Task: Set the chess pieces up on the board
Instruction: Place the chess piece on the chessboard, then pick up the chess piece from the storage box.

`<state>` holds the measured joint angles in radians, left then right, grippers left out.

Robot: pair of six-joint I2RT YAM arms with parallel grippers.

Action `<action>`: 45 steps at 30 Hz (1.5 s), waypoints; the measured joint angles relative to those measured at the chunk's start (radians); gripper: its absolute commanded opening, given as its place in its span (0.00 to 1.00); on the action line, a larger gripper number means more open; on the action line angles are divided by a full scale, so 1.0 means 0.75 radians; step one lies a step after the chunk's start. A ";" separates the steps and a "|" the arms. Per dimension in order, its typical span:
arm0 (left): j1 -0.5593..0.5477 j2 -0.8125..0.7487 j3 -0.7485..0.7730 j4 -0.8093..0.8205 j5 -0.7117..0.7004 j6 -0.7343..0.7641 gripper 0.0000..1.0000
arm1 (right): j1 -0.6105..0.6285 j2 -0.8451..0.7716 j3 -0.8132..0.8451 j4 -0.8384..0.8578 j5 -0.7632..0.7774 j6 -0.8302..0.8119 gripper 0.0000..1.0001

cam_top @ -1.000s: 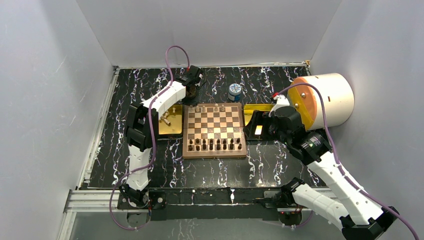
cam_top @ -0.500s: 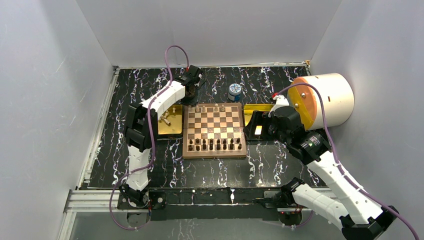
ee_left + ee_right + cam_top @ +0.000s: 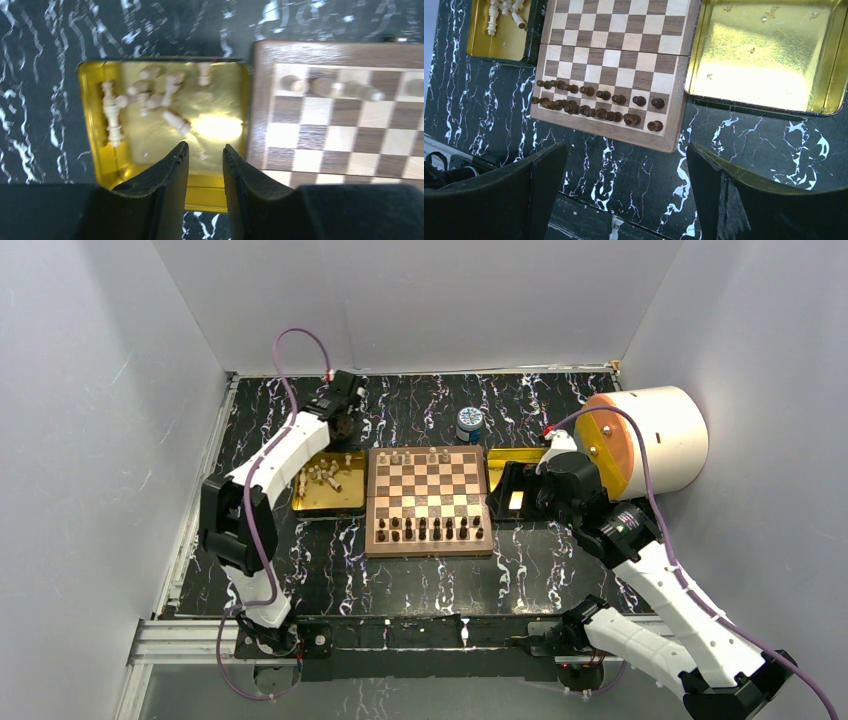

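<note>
left gripper point(image 3: 205, 146): hovers over shiny gold rectangular tray point(image 3: 222, 95), fingers a narrow gap apart, nothing between them | pale cream turned chess pieces point(image 3: 114, 107): heap lying in that tray, a few more on far row of square wooden checkered board point(image 3: 345, 135) | right gripper point(image 3: 625, 150): spread wide, empty, near board's edge with dark brown pieces point(image 3: 596, 102)

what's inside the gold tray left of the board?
Loose cream chess pieces, mostly toppled, bunched at the far-left of the tray; the rest is bare gold. In the left wrist view, fingers of the left gripper cover its near edge.
</note>
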<state>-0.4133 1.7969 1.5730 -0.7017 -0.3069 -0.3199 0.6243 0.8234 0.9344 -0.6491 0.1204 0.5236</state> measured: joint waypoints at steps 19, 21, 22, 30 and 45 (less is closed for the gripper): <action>0.128 -0.107 -0.502 0.316 -0.045 -0.218 0.42 | 0.000 0.010 0.001 0.000 -0.025 -0.005 0.99; 0.128 -0.107 -0.520 0.328 -0.044 -0.234 0.40 | 0.000 0.011 0.001 0.000 -0.025 -0.005 0.99; 0.128 -0.107 -0.522 0.334 -0.045 -0.242 0.39 | 0.000 0.010 0.001 0.001 -0.025 -0.006 0.99; 0.130 -0.093 -0.532 0.387 -0.065 -0.285 0.38 | 0.000 0.010 0.001 0.000 -0.024 -0.008 0.99; 0.130 0.003 -0.554 0.429 -0.060 -0.299 0.32 | 0.000 -0.007 0.000 0.001 -0.025 -0.005 0.99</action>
<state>-0.3161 1.7988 1.1576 -0.3801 -0.3519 -0.5442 0.6243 0.8185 0.9344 -0.6487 0.1017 0.5198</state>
